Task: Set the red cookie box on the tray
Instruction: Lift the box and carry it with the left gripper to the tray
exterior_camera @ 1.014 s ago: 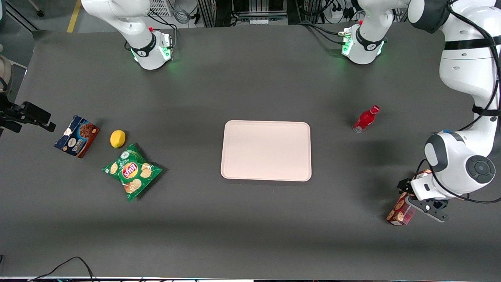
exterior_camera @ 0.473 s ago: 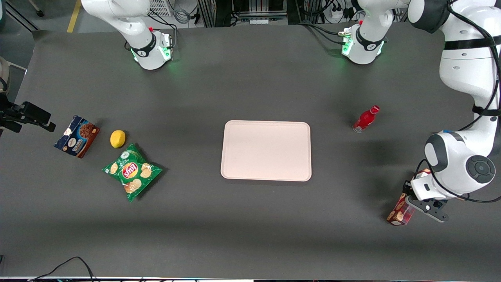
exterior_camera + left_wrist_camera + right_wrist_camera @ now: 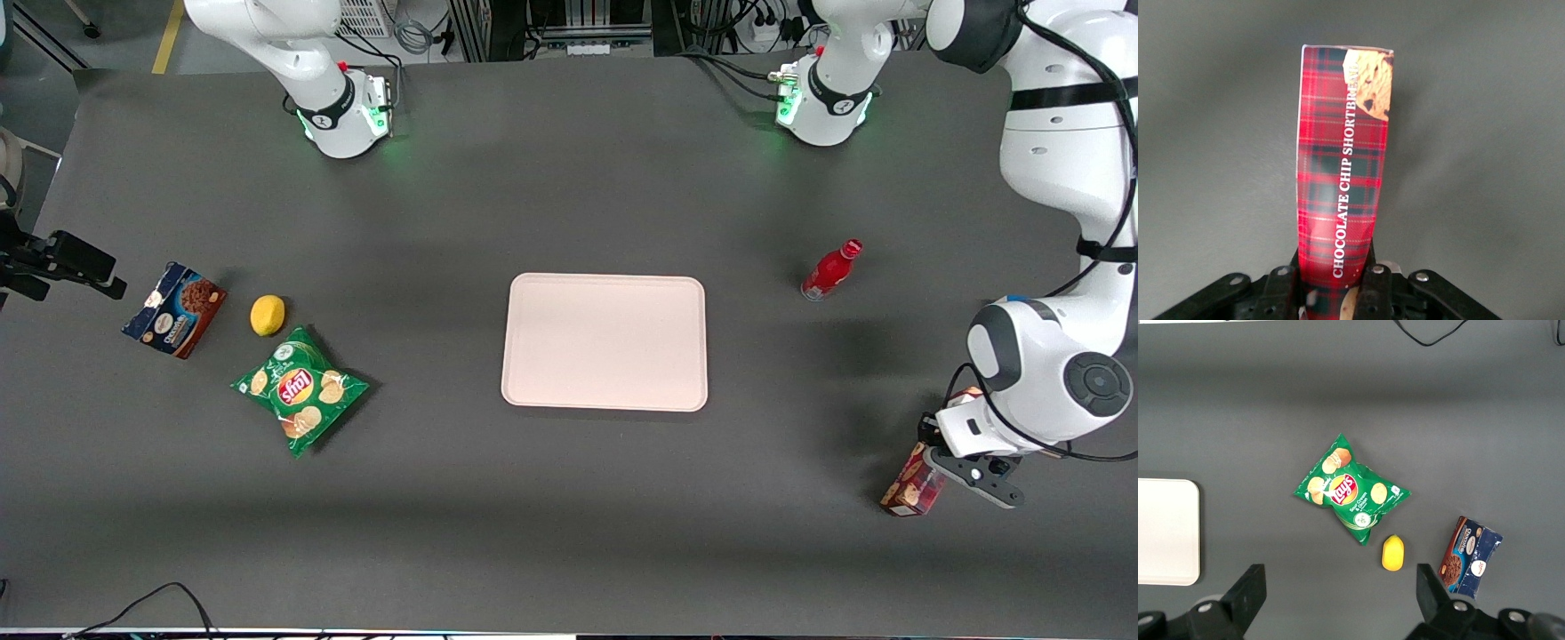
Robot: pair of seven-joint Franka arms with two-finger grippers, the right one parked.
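There, gripper (image 3: 1333, 283) round red cookie box (image 3: 1343, 167)

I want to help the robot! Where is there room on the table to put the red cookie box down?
The tray is bare all over. Wide bare table lies between it and the red bottle, and between it and the chips bag. It's crowded around the lemon and blue cookie box. The gripper grips the red cookie box.
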